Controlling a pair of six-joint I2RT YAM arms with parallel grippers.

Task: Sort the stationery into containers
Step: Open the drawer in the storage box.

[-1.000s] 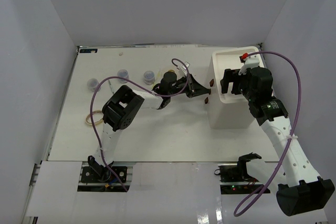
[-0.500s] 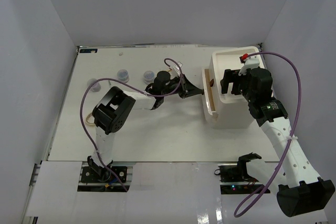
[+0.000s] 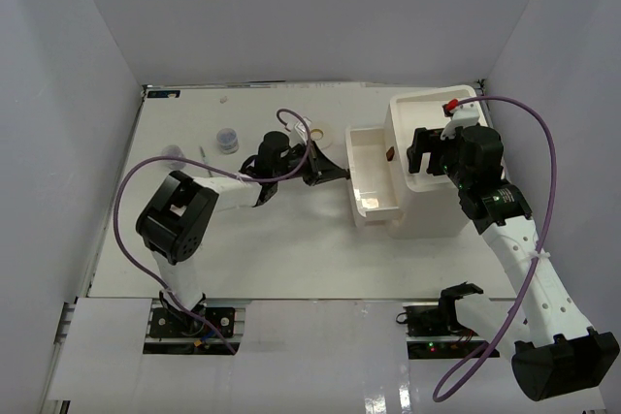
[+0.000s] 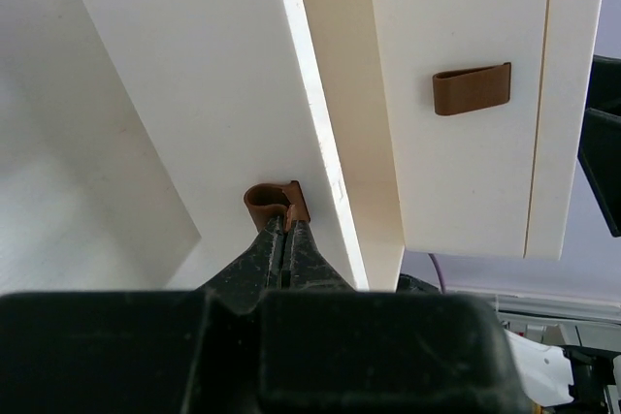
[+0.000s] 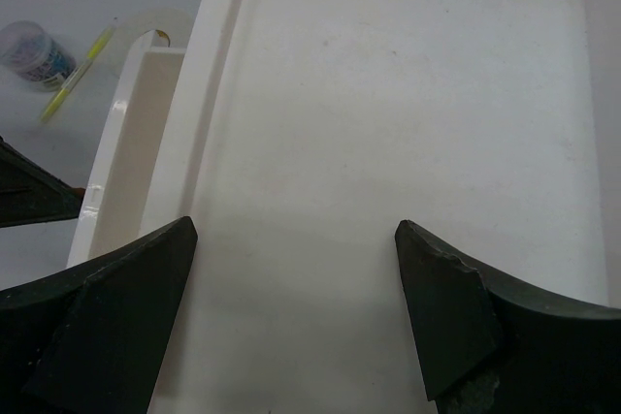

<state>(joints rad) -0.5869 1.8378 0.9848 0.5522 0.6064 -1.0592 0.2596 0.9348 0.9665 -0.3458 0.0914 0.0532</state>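
left pincer [image 4: 284,232], drawer [image 3: 374,170] farther out

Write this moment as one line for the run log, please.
left pincer: shut on brown handle | drawer: open | right pincer: open, above organiser tray

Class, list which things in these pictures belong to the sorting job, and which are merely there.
Job: white organiser; its pulled-out drawer; brown handle, pinched in the left jaws; clear jar; yellow pen; tape ring.
Merely there: purple cables; dark strip at the far-left corner.
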